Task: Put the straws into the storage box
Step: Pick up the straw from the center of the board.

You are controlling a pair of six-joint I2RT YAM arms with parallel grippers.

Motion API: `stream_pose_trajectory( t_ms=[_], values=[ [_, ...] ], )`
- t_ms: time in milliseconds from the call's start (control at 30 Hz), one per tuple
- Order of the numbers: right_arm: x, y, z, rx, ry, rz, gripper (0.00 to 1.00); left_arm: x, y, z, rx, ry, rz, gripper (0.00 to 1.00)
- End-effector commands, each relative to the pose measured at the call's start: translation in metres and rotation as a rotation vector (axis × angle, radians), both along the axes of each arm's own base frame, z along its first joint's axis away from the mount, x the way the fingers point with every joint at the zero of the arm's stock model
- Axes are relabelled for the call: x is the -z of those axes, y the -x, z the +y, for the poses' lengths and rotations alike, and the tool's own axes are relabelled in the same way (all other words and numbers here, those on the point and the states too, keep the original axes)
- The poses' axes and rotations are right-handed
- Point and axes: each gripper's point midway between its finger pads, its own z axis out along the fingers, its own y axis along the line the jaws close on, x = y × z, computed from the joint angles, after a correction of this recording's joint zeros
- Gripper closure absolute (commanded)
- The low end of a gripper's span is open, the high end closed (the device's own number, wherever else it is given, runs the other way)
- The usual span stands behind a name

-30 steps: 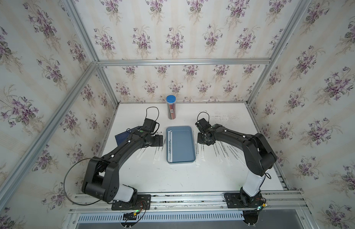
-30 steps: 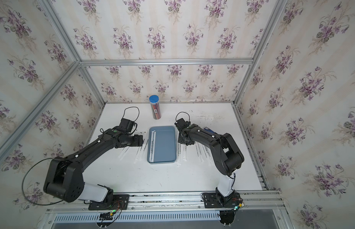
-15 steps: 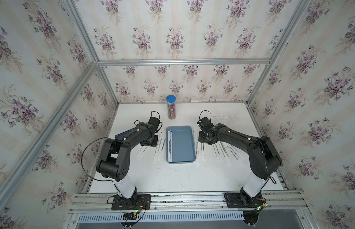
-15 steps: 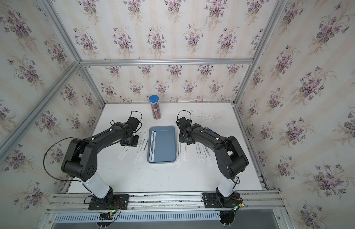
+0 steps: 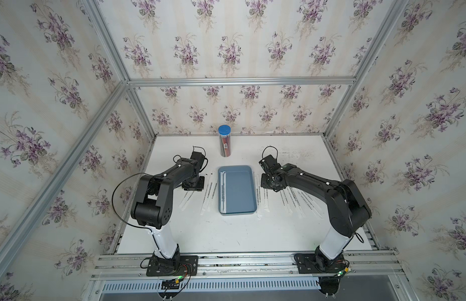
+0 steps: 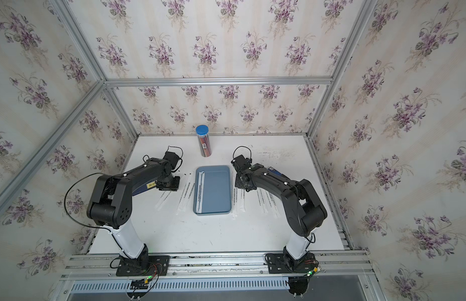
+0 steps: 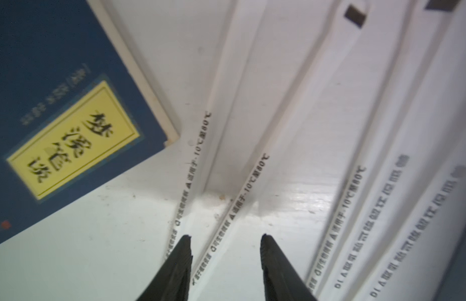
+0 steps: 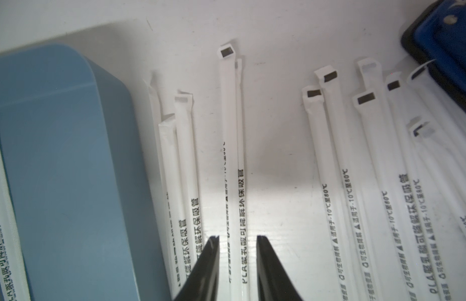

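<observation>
Under the left arm (image 6: 138, 177), straws (image 6: 161, 200) and book (image 6: 142, 190) lie part-hidden.

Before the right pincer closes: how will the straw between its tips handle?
Likely light and bendy: the straw is long, thin, paper-wrapped. Flat wrapper, so probably won't roll. A neighbour straw lies against it; the right pincer may lift both.

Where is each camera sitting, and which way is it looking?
Top views: high up front, looking down on table, storage box, left arm, right arm.
Left wrist: on the left arm, looking down past the left gripper at straws and a blue book.
Right wrist: on the right arm, looking past the right gripper at straws beside the storage box.
Shared: both wrist views show straws.
</observation>
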Motion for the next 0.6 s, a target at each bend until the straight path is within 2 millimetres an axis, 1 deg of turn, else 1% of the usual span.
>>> stream_pose_trajectory(
  t_ms=[0, 133, 200, 267, 333, 400, 467, 567],
  values=[
    [-0.004, -0.004, -0.002, 0.007, 0.009, -0.020, 0.70, 0.007, 0.001, -0.004, 0.020, 0.021, 0.030, 0.55],
    [-0.004, -0.003, 0.000, 0.005, 0.008, -0.020, 0.70, 0.016, 0.002, 0.000, 0.009, 0.016, 0.053, 0.57],
    [-0.005, -0.003, 0.000, 0.003, 0.010, -0.024, 0.70, 0.017, 0.001, 0.001, 0.001, 0.017, 0.054, 0.57],
    [-0.005, -0.001, 0.000, 0.001, 0.012, -0.022, 0.70, 0.017, 0.001, 0.003, -0.005, 0.021, 0.055, 0.60],
    [-0.004, -0.001, 0.000, 0.002, 0.012, -0.022, 0.70, 0.018, 0.001, 0.001, -0.006, 0.034, 0.057, 0.64],
    [-0.005, -0.002, 0.000, 0.004, 0.011, -0.025, 0.71, 0.021, 0.002, -0.004, -0.006, 0.066, 0.069, 0.72],
    [-0.006, -0.002, 0.002, 0.004, 0.006, -0.029, 0.70, 0.023, 0.008, -0.013, -0.007, 0.105, 0.087, 0.77],
    [-0.007, -0.003, 0.003, 0.004, 0.001, -0.034, 0.70, 0.025, 0.017, -0.020, 0.001, 0.102, 0.101, 0.82]
  ],
)
